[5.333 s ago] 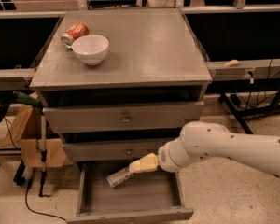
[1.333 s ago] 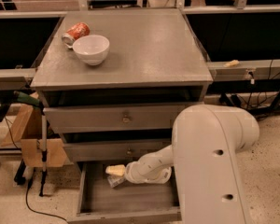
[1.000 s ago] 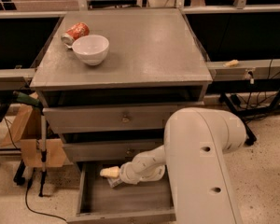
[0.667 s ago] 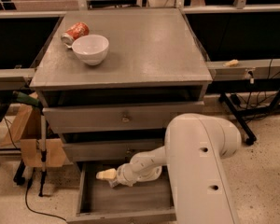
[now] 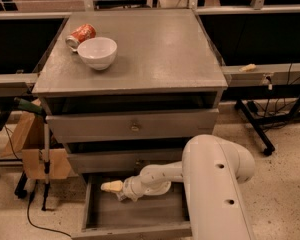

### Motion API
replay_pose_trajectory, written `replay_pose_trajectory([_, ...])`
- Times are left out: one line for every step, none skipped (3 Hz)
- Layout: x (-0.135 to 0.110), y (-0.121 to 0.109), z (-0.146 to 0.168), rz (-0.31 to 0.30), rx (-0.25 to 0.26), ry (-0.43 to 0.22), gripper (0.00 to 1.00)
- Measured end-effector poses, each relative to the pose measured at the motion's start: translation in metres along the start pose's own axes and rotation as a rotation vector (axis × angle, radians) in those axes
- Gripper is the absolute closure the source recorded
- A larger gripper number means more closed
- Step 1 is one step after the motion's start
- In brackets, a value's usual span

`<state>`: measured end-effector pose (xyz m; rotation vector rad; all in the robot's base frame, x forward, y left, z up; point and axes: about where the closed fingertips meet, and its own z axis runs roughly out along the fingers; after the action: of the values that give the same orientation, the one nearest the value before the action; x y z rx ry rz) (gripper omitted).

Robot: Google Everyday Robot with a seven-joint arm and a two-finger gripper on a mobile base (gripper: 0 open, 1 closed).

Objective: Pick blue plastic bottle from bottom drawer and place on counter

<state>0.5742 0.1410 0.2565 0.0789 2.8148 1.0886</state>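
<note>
My gripper (image 5: 111, 186) is low in the frame, left of the middle, down inside the drawer (image 5: 135, 218), which is pulled out. It points to the left. I cannot tell if it is open, shut, or holding something.

I cannot see the bottle at all. I think it is in the drawer, hidden by the wrist, but that is only a guess. The big white arm (image 5: 215, 184) fills the lower right of the frame and covers the right side of the drawer.

So I think I am at the grab step, reaching for the bottle. It is not on the counter (image 5: 160, 49) yet. The counter is in the upper middle of the frame. A white bowl (image 5: 97, 52) and a can (image 5: 80, 35) sit near its upper left corner.

Next I must make sure the bottle is held tight. Then I must lift it with care so it does not bump the drawer above. After that I pull back, go up to the counter, and set it down on the right side, away from the bowl.
</note>
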Motion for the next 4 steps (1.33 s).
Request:
replay_pose_trajectory([-0.007,-0.014,0.012,0.076,-0.005,-0.030,0.00])
replay_pose_trajectory([-0.015,-0.028,0.021,0.148,-0.007,-0.079,0.00])
replay_pose_trajectory([-0.015,-0.028,0.021,0.148,-0.007,-0.079,0.00])
replay_pose_trajectory([-0.017,-0.029,0.028,0.150,-0.053,-0.074,0.00])
